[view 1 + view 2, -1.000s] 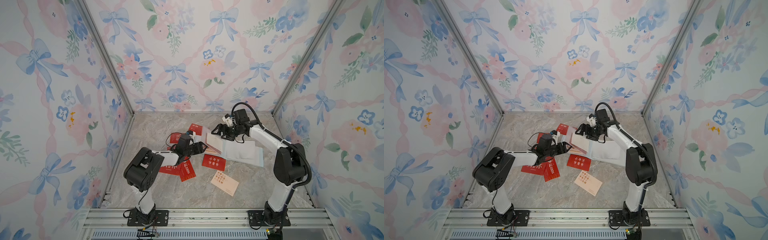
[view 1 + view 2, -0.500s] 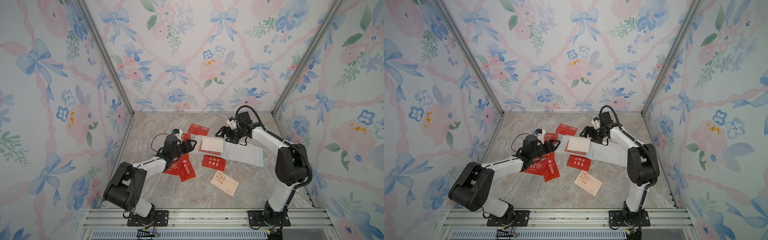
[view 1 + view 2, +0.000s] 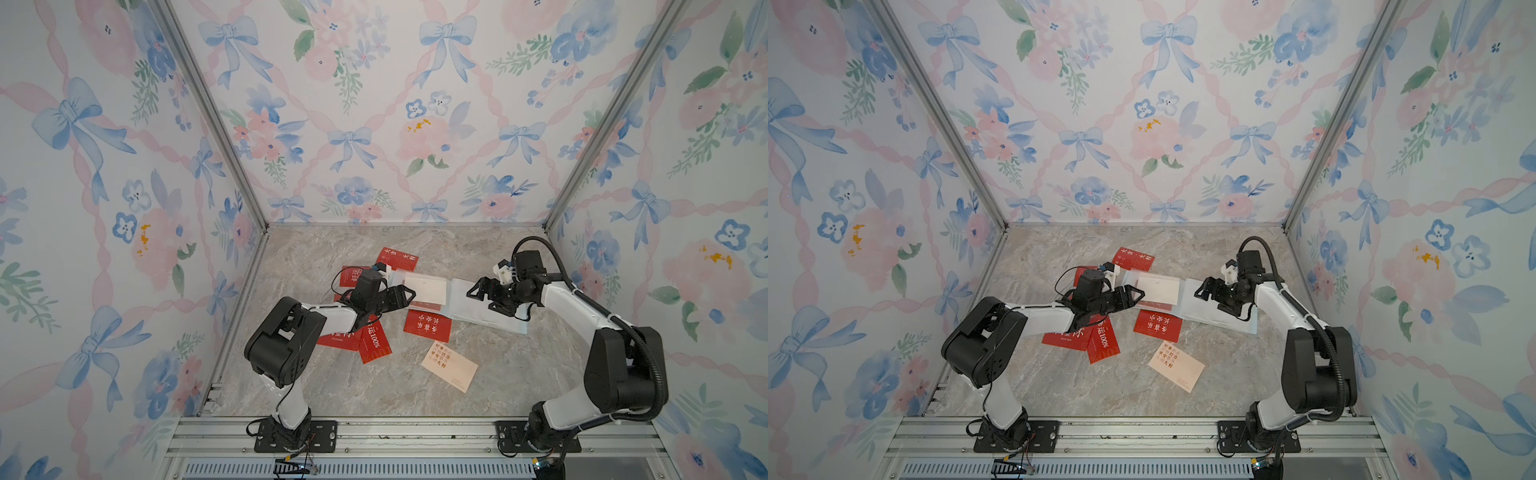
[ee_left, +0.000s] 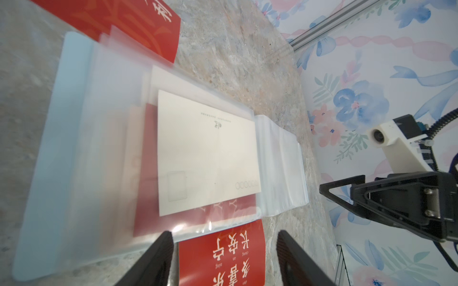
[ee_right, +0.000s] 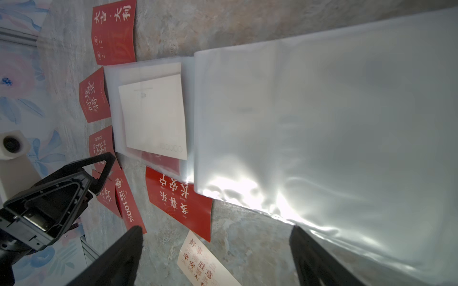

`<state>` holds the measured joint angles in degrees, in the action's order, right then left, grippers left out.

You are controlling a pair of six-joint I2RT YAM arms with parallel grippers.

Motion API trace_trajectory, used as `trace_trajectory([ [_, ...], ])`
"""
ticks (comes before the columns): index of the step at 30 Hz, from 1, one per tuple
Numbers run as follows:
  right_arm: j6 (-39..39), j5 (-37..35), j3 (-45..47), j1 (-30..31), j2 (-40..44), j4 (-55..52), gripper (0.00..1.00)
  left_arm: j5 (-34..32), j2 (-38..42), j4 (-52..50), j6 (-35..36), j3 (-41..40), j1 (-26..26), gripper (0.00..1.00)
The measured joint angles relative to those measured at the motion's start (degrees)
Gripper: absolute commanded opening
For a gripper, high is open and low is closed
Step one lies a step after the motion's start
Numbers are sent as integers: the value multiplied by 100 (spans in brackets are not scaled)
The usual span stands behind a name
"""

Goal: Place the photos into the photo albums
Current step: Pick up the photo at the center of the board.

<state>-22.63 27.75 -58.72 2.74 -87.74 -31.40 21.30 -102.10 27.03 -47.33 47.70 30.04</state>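
The photo album lies open on the marble floor, its clear sleeve pages spread flat. A white-backed photo rests on its left page over a red one, apparently under clear plastic. My left gripper hovers open at that page's near edge, above a loose red photo. Open and empty, my right gripper hangs over the right page's near edge. Other red photos and a cream one lie around.
Flowered walls close in the floor on three sides, with an aluminium rail along the front. More red photos lie under and beside my left arm. Bare marble stretches behind the album.
The right gripper has drawn back to the right and lower, over the right page. The left gripper pulled away to the left, then came back to the album's left page. The white-backed photo now lies flat.
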Motion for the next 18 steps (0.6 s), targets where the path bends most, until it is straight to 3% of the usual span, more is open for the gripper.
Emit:
trace_trajectory([
  [9,133,-184,35,208,315,-254,93,203,435,-98,-339,-457,9,68],
  [18,-315,-415,1193,1290,1421,-566,93,455,1408,-824,-107,-809,662,70],
])
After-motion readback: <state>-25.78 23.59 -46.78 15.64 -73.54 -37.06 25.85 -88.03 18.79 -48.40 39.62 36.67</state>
